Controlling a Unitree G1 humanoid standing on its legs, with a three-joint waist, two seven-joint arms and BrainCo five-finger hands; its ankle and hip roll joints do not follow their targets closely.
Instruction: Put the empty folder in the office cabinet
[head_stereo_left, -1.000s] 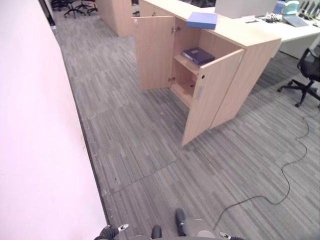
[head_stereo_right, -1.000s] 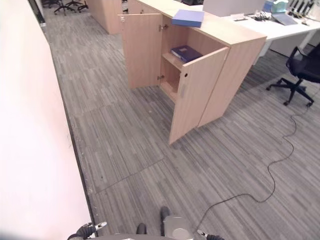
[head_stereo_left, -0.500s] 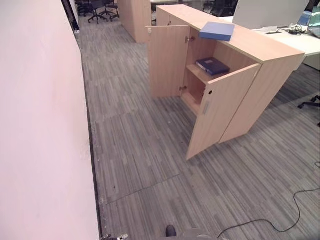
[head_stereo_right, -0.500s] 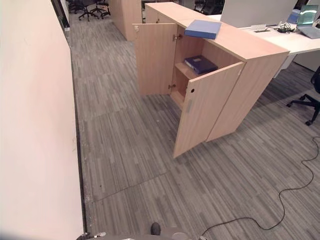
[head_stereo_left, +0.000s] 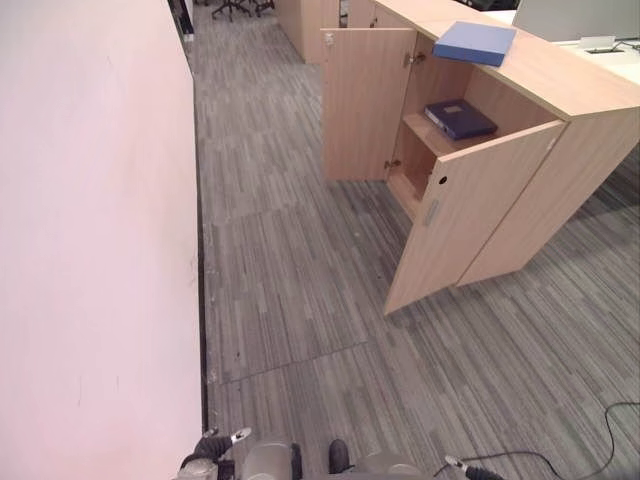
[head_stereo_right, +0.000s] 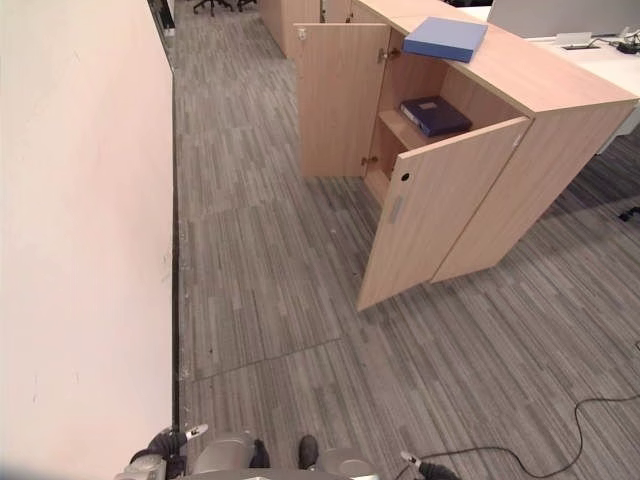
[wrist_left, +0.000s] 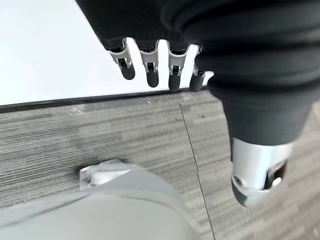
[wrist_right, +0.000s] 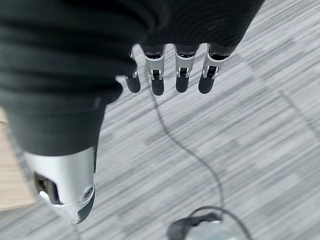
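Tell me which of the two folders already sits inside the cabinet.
The dark navy folder, lying flat on the cabinet's upper shelf. The light blue folder lies on the cabinet's top instead.

1. Your two head views look down and forward from high up, a small step apart, and share the open cabinet (head_stereo_left: 470, 150), the white wall (head_stereo_left: 90, 250) and the carpet (head_stereo_right: 280, 300).
2. Your left wrist view looks past the left hand (wrist_left: 150, 70) at carpet close below.
3. Your right wrist view looks past the right hand (wrist_right: 170, 75) at carpet.
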